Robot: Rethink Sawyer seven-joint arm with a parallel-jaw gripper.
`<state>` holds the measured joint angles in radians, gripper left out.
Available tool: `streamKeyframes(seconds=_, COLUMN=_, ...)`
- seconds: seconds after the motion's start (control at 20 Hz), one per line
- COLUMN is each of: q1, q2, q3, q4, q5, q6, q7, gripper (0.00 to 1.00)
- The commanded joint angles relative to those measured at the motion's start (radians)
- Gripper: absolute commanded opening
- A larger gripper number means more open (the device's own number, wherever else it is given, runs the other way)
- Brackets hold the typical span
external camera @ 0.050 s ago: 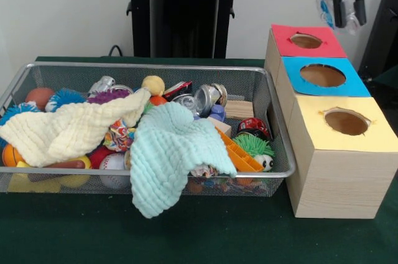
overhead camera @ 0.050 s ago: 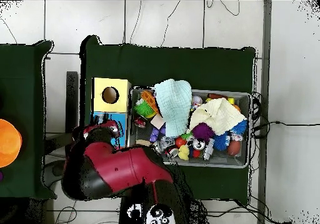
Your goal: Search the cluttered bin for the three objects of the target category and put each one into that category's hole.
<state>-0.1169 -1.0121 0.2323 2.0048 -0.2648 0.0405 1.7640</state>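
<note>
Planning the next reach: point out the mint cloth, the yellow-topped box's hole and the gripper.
mint cloth (external camera @ 0.050 s ago: 168, 152), front view, middle of its folds.
yellow-topped box's hole (external camera @ 0.050 s ago: 346, 122), front view, inside the opening.
gripper (external camera @ 0.050 s ago: 348, 4), front view, between its fingertips.

no readable text, labels or numbers anywhere

From my overhead feed the red and black arm (overhead camera @ 0.050 s ago: 119, 168) covers the red-topped wooden box (external camera @ 0.050 s ago: 305, 43); two cloths bury toys beneath.

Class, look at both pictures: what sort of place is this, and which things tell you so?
Probably a robotics lab set up for a sorting test: a red and black robot arm, a wire mesh bin crammed with toys and cloths, and wooden boxes with red, blue and yellow holed tops on a green-covered table.
</note>
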Motion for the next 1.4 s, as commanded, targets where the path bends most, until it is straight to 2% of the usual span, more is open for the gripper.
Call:
streamKeyframes(seconds=0.05, q1=0.042, q2=0.053, q3=-0.052, q4=0.099, q5=-0.004, q6=-0.097, q7=0.197, gripper=0.00)
streamKeyframes(seconds=0.4, q1=0.062, q2=0.083, q3=-0.070, q4=0.092, q5=-0.007, q6=-0.186, q7=0.187, gripper=0.00)
streamKeyframes(seconds=0.8, q1=0.017, q2=0.114, q3=-0.028, q4=0.091, q5=-0.045, q6=-0.280, q7=0.180, gripper=0.00)
streamKeyframes(seconds=1.2, q1=-0.053, q2=0.103, q3=0.047, q4=0.100, q5=-0.070, q6=-0.297, q7=0.175, gripper=0.00)
streamKeyframes(seconds=1.4, q1=-0.056, q2=0.118, q3=0.023, q4=0.108, q5=-0.086, q6=-0.372, q7=0.173, gripper=0.00)
